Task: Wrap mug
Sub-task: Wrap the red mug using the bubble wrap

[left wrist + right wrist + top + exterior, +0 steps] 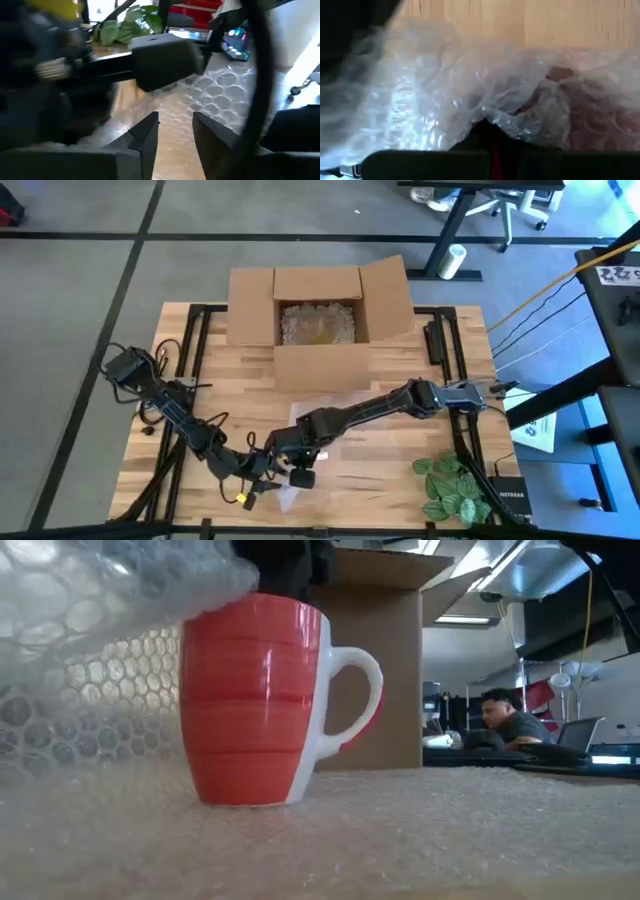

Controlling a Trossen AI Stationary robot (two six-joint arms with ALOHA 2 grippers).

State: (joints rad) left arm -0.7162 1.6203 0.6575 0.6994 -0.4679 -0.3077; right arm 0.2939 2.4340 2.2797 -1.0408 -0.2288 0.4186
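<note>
On the pale wooden table [400, 470], seen from above, both grippers meet in front of the open cardboard box [318, 312], the right gripper [298, 452] clenched on clear bubble wrap [300, 415]. At table height the glossy red-and-white ceramic mug [258, 700] stands upright on that wrap before the box: rigid, slippery, breakable, best steadied by its rim or handle, while the wrap is light and limp. The left wrist view shows the left gripper [175, 131] released, empty, above the wrap.

bubble wrap [470, 100] hides most of the mug [560, 74] from the right wrist; its tool's fingers show along the bottom.

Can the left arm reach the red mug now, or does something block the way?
Probably yes. The left gripper is already close beside the right gripper at the bubble wrap. That sheet drapes over one side of the red mug, so a direct grasp looks partly blocked.
</note>
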